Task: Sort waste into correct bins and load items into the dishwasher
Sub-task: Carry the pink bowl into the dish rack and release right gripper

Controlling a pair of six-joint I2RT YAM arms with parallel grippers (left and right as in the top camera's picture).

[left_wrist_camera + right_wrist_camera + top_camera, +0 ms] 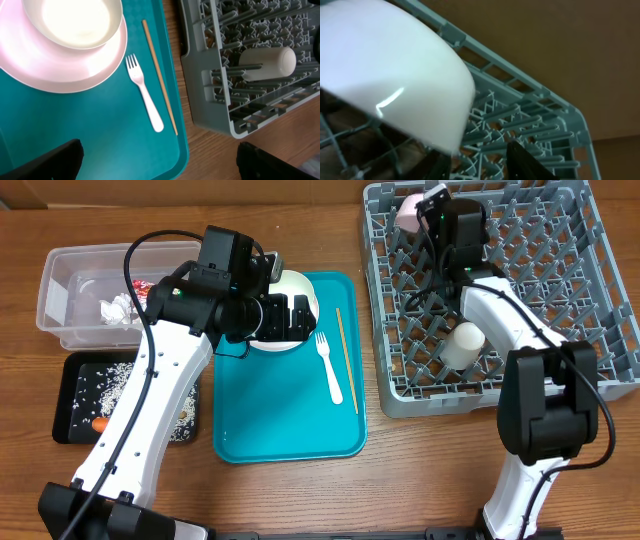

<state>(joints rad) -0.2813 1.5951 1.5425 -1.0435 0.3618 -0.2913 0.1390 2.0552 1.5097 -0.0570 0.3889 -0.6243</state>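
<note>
R arm (pixel 500 310) stretched over rack (pixel 560 300) corner (bowl (pixel 410 215) by fingers (pixel 525 162)).

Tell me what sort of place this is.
Probably a robot test bench staged as a dish-clearing station: a grey dish rack, a teal tray and a clear waste tub sit on a plain wooden table.

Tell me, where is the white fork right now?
Seen from overhead, the fork lies on the teal tray, just left of the wooden chopstick and near the stacked bowl.
</note>
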